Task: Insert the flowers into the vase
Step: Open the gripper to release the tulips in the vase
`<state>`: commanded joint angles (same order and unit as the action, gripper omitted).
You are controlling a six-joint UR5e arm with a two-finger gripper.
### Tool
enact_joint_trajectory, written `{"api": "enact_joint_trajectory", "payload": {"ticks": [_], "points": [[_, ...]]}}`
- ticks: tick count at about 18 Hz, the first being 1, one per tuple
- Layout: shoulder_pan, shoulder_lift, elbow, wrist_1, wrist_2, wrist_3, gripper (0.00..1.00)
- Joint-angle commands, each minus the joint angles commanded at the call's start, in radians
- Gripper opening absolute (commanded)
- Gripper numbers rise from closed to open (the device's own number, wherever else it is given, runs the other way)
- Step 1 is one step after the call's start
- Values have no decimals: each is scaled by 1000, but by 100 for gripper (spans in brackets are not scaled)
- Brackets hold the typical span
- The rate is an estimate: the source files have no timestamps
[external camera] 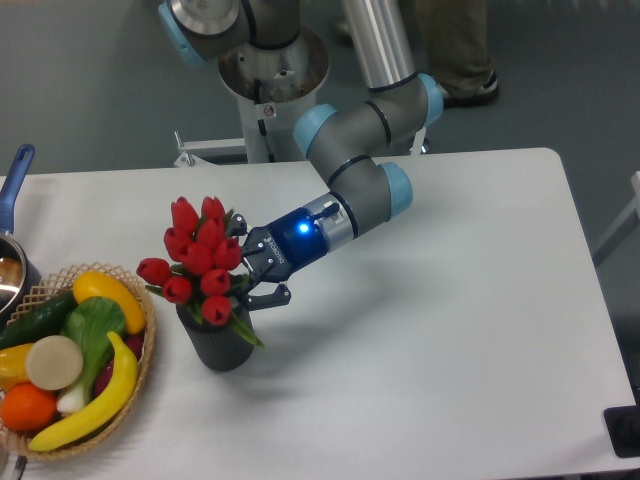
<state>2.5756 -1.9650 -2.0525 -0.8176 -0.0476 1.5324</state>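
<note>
At lower left of centre, the flowers stand in the vase. The gripper has its jaws spread, holding nothing; retreating could snag stems, tipping the vase.

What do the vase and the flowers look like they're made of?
The vase: dark grey and matte, probably plastic or ceramic; its surface detail is too small to make out. The flowers: likely artificial, plastic or foam, going by the uniform saturated red buds and stiff green leaves.
</note>
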Motion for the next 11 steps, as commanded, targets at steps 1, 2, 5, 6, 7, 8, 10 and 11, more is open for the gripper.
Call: {"api": "enact_joint_trajectory", "payload": {"ticks": [1, 2, 5, 6, 7, 8, 10, 11], "points": [[3, 0, 0, 0, 2, 5, 67], [3, 0, 0, 0, 2, 20, 78], [14, 2, -5, 0, 15, 57, 100], [20, 5, -8, 2, 41, 57, 100], [23, 12, -8, 2, 66, 58, 100], [26, 18, -8, 2, 83, 58, 100], [31, 26, -9, 2, 92, 58, 100], [37, 31, -11, 2, 94, 58, 100]]}}
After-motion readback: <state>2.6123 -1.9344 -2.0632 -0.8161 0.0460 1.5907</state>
